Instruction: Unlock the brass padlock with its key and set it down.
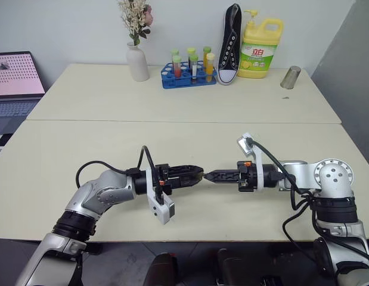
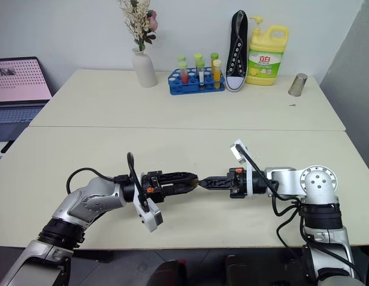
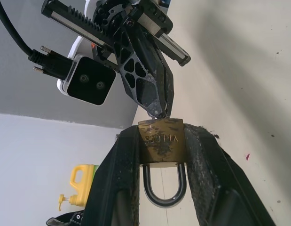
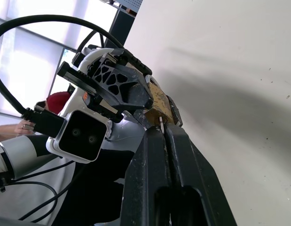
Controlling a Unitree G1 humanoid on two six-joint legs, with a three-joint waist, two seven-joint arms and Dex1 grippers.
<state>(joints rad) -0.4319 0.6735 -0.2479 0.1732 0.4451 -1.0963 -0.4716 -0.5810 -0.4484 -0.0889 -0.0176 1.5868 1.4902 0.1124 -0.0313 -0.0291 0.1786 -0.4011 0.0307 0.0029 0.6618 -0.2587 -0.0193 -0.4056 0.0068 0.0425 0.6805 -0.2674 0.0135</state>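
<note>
Beige table (image 1: pixel 172 143), brass padlock (image 3: pixel 161 143) clamped in left tool (image 3: pixel 160 155), right tool (image 1: pixel 211 176) at its base

From the head views the brass padlock (image 3: pixel 161 141) is too small to make out where the two grippers meet at frame centre. In the left wrist view the left gripper (image 3: pixel 161 155) covers both its flanks, and its stamped lettering is visible. The key (image 4: pixel 161 126) shows as a sliver between the right gripper (image 4: pixel 164 134) tips; its blade is hidden. The laptop (image 1: pixel 14 89) is cut off at the left edge.
</note>
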